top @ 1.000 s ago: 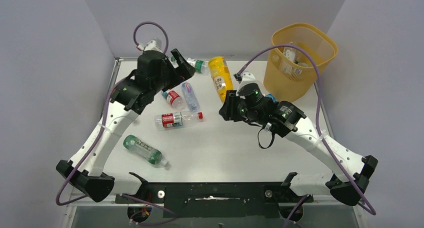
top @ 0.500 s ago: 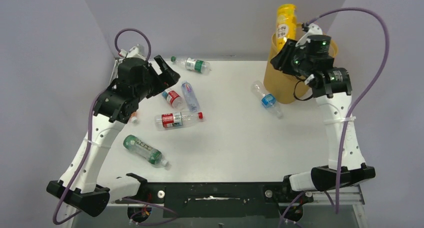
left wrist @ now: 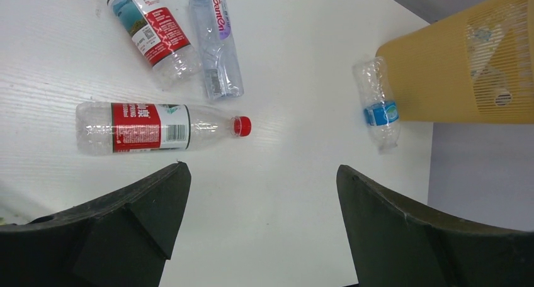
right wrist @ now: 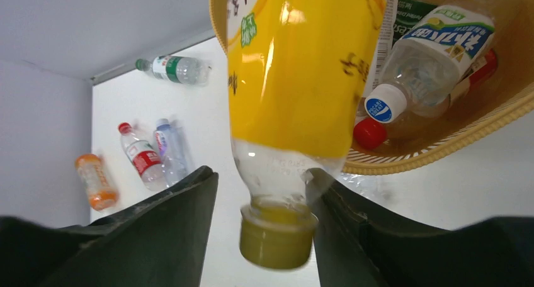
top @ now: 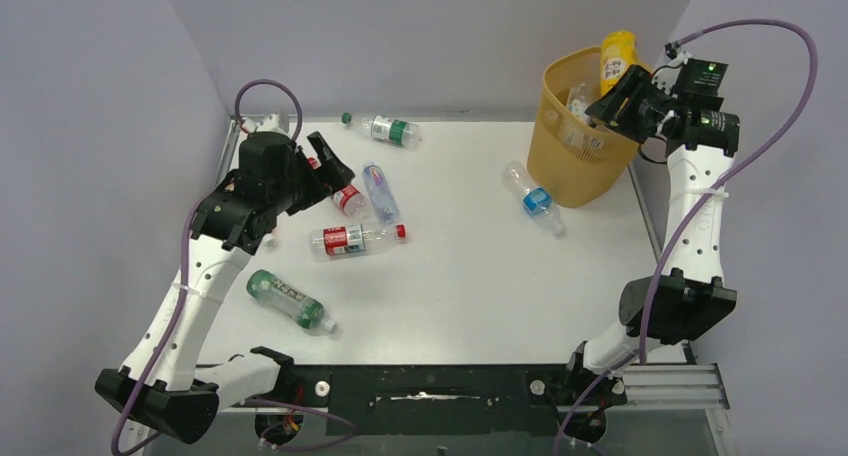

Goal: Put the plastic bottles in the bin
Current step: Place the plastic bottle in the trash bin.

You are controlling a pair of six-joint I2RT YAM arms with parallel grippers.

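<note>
— Where is the yellow bottle (right wrist: 289, 79)?
— Over the bin (top: 585, 161), which stands at the far right corner of the tabletop (top: 450, 296). The bottle's base points up and its cap points down.
— Do the right fingers (right wrist: 151, 230) have it?
— Its neck lies between them, and they are partly spread. A thin gap shows on one side, so I cannot tell whether they grip it.
— What is inside the bin?
— A blue-and-white-capped bottle (right wrist: 434, 54) with a red cap (right wrist: 369, 134) beside it. The rest is hard to make out.
— And on the tabletop?
— A blue-labelled bottle (top: 535, 198) lies just beside the bin's foot. A green-labelled bottle (top: 385, 128) lies along the far edge. Toward the far left corner, a short red-labelled bottle (left wrist: 154, 29) and a purple-lettered bottle (left wrist: 217, 45) lie side by side, with a long red-capped bottle (left wrist: 157, 126) just nearer. A green bottle (top: 290, 298) lies by the left edge.
— The left fingers (left wrist: 126, 218)?
— Spread wide, holding nothing, above the tabletop close to that far-left group.
</note>
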